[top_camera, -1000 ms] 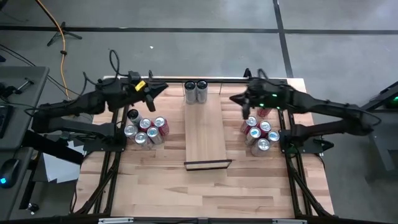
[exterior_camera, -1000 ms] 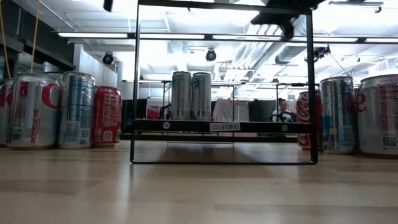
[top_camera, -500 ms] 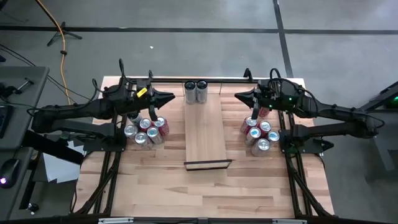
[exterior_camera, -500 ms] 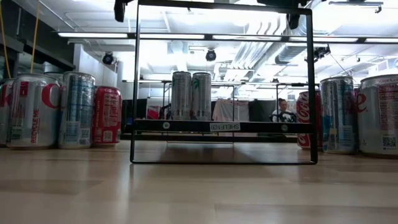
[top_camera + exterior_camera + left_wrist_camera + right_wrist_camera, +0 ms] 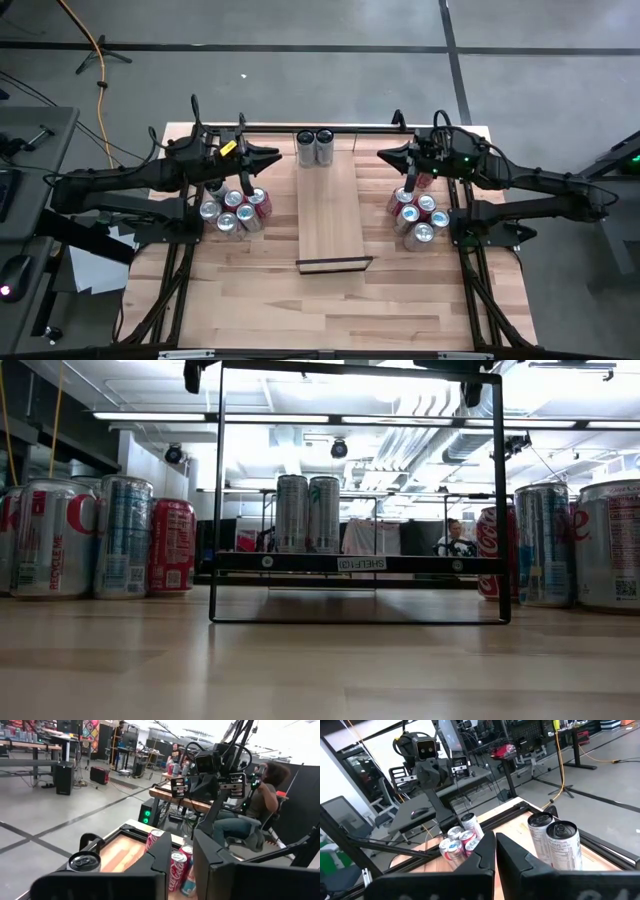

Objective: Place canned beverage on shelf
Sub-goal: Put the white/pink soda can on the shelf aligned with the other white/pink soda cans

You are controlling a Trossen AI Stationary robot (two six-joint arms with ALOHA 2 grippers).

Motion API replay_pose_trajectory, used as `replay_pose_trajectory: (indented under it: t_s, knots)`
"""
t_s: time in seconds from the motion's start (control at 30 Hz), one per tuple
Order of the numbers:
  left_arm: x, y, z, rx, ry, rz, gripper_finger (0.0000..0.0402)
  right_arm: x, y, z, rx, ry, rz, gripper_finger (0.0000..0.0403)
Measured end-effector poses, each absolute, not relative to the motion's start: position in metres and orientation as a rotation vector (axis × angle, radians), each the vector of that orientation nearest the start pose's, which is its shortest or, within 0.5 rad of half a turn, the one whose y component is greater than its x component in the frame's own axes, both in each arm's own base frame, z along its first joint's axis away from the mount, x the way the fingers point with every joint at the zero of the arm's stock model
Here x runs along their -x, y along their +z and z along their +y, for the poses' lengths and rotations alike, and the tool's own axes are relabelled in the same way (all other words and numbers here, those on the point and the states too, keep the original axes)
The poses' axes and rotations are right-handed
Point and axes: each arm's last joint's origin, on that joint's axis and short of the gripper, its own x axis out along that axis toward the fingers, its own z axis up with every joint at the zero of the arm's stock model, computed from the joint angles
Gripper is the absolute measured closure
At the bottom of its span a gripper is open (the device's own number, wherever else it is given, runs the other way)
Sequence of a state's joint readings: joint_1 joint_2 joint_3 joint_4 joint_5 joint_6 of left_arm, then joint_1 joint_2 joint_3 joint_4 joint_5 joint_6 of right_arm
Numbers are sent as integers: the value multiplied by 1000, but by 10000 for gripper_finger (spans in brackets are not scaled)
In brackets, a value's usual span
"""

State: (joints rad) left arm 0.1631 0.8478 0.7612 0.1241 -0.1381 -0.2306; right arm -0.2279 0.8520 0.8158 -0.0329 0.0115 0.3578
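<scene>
- Left gripper, fingers slightly parted and empty, hovers above the left cans.
- Right gripper, closed and empty, hovers above the right cans.
- Shelf lies between them, at the left gripper's 4 o'clock; two tall cans stand at its far end.

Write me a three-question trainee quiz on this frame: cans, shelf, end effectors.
1. True or false: two tall silver cans already stand at the far end of the shelf.
2. Which end effector holds a can? A) left end effector B) right end effector C) neither
3. Fill in: the shelf's black lip is at its ____ end, seen from above.

Key: 1 true. 2 C; both hover empty above the left can cluster and right can cluster. 3 near.
</scene>
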Motion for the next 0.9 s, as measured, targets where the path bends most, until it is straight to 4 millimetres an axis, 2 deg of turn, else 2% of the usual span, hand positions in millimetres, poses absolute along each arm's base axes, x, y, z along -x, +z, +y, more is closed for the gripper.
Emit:
replay_pose_trajectory:
  t_s: [0.23, 0.4, 0.9]
  knots:
    - [-188, 340, 36, 229, 327, -33, 342, -185, 345, -43, -341, -236, 47, 402]
    - [-187, 335, 36, 228, 352, 7, 302, -185, 345, -43, -320, -229, 50, 402]
    - [-179, 338, 35, 225, 385, 227, 115, -185, 345, -43, -369, -243, 42, 402]
